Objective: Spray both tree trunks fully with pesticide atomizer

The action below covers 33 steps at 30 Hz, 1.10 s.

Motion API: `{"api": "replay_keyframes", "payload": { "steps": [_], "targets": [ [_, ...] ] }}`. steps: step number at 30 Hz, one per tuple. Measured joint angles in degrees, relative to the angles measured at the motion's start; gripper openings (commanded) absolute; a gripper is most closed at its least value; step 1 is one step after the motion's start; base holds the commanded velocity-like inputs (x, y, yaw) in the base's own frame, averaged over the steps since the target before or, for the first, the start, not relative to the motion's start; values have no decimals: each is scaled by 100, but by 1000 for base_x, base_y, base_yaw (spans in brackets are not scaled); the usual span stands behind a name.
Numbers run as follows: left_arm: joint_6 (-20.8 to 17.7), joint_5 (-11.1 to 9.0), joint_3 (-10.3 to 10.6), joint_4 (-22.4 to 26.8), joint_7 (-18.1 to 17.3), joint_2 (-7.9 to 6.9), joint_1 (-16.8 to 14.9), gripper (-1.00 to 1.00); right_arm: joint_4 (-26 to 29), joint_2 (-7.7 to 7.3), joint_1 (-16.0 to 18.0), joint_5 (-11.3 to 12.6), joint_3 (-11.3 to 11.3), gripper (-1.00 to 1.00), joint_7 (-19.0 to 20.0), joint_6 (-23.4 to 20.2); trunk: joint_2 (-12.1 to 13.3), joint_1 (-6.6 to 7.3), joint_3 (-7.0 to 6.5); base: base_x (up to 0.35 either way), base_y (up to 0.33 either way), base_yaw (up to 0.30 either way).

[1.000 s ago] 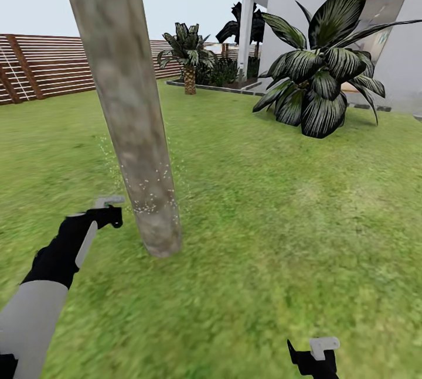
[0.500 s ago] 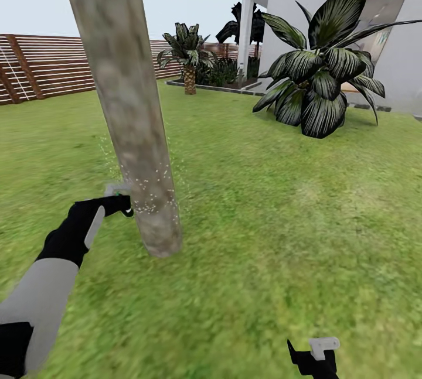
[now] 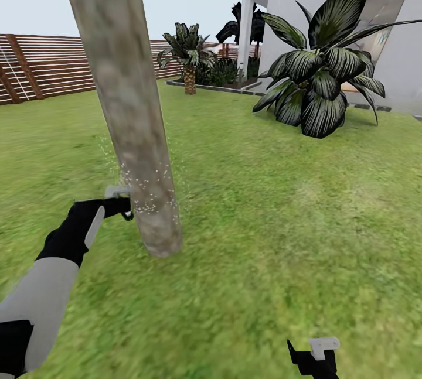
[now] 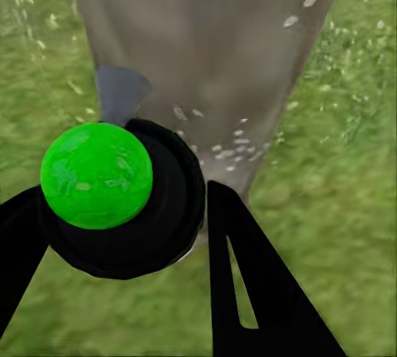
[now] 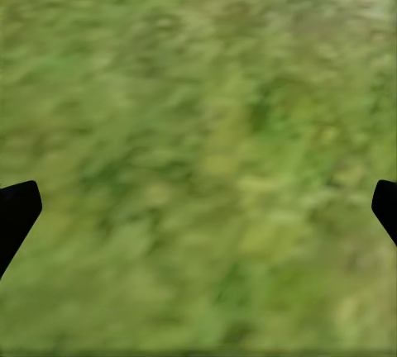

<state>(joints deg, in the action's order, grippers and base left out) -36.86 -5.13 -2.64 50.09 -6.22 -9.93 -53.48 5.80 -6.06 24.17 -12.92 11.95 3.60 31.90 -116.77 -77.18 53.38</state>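
At lower left, the left gripper [image 3: 120,203] clamped the pesticide atomizer [image 4: 116,196] beside the speckled tree trunk [image 3: 132,127]; spraying was underway, higher bark seemingly next. Right gripper [image 3: 313,355] hung open.

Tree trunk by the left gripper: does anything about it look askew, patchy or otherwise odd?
Two things. The tree trunk leans rather than standing plumb, its top tilted to the left in the head view. And the pesticide specks sit in one low band beside the left gripper, some scattered onto the grass; the trunk above looks bare.
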Motion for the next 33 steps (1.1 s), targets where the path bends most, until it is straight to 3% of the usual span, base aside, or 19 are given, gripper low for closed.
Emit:
{"api": "replay_keyframes", "payload": {
  "steps": [2,7,12,25,27,33],
  "targets": [
    [322,2,-4,-16,-1,0,242,-100,0,0,0,0,0,100,0,0,0,0,0,0,0,0],
    [411,-3,0,-29,-2,7,494,-100,0,0,0,0,0,100,0,0,0,0,0,0,0,0],
    [423,1,6,-19,-2,17,522,-100,0,0,0,0,0,100,0,0,0,0,-1,0,-54,0],
    [426,-3,0,-22,4,88,523,-100,0,0,0,0,0,100,9,0,0,0,-1,-53,-260,0],
    [439,-9,-1,-25,6,88,639,-100,0,0,0,1,3,100,9,-1,-1,1,0,-52,-76,0],
    [299,-2,-15,544,79,87,581,-100,0,0,0,0,0,100,9,0,-1,1,-1,-5,-8,0]
  ]
}}
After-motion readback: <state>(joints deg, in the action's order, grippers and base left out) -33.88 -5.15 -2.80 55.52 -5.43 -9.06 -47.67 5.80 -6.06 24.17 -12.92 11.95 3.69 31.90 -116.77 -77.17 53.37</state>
